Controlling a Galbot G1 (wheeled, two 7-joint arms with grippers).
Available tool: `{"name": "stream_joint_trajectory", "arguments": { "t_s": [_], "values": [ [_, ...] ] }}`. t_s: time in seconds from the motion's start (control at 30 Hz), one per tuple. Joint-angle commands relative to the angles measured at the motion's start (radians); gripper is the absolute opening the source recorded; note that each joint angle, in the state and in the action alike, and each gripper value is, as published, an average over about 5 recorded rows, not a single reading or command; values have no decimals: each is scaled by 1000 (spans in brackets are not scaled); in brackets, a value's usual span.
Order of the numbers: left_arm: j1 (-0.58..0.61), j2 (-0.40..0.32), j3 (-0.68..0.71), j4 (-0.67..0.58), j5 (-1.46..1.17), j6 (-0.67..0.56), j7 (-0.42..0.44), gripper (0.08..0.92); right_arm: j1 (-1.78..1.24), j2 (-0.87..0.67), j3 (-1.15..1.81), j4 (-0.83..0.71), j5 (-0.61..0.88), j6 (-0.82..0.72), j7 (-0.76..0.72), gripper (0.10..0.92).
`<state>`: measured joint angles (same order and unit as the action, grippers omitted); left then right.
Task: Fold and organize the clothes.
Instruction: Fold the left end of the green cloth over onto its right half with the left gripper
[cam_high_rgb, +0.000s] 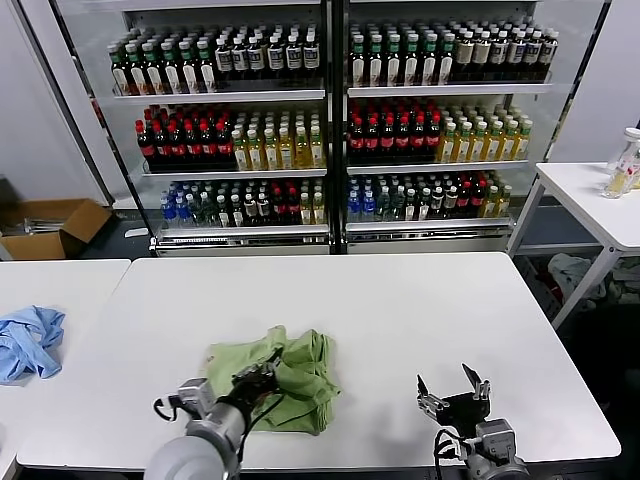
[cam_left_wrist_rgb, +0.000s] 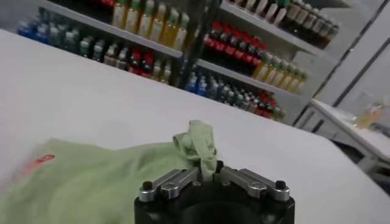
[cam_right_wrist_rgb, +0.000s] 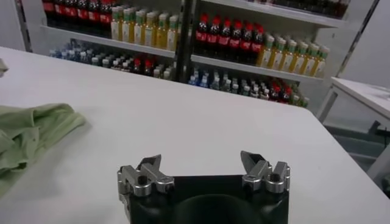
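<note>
The light green shirt (cam_high_rgb: 285, 375) lies crumpled on the white table (cam_high_rgb: 400, 310), near its front edge and left of centre. My left gripper (cam_high_rgb: 268, 366) is over the shirt and shut on a bunched fold of its cloth, which sticks up between the jaws (cam_left_wrist_rgb: 198, 146). A red patch (cam_left_wrist_rgb: 42, 160) shows on the flat part of the shirt. My right gripper (cam_high_rgb: 452, 385) stands open near the front edge, right of the shirt, with nothing between its fingers (cam_right_wrist_rgb: 201, 167). The shirt's edge (cam_right_wrist_rgb: 30, 131) shows off to one side in the right wrist view.
A light blue garment (cam_high_rgb: 28, 340) lies on a second table at the left. Drink shelves (cam_high_rgb: 330, 120) fill the background. Another small table (cam_high_rgb: 595, 195) stands at the right, and a cardboard box (cam_high_rgb: 50, 228) sits on the floor at the left.
</note>
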<state>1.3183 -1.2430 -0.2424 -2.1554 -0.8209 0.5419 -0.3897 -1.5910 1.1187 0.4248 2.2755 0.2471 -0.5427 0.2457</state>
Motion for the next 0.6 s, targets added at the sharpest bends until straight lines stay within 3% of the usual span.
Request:
{"name": "stream_joint_trajectory", "arguments": {
  "t_s": [0.03, 0.17, 0.27, 0.4, 0.6],
  "values": [
    [-101, -81, 95, 86, 11, -16, 9, 101, 6, 2, -5, -3, -1, -2, 1, 823],
    [-101, -93, 107, 105, 53, -50, 31, 136, 12, 2, -9, -3, -1, -5, 1, 823],
    [-84, -78, 85, 55, 69, -81, 61, 218, 17, 2, -11, -2, 0, -6, 1, 823],
    [-31, -1, -19, -21, 114, -101, 107, 330, 21, 1, -14, -5, 0, -5, -1, 823],
    [86, 137, -229, 76, 220, -28, 83, 504, 21, 2, -16, -10, 0, -1, -4, 823]
  ]
}}
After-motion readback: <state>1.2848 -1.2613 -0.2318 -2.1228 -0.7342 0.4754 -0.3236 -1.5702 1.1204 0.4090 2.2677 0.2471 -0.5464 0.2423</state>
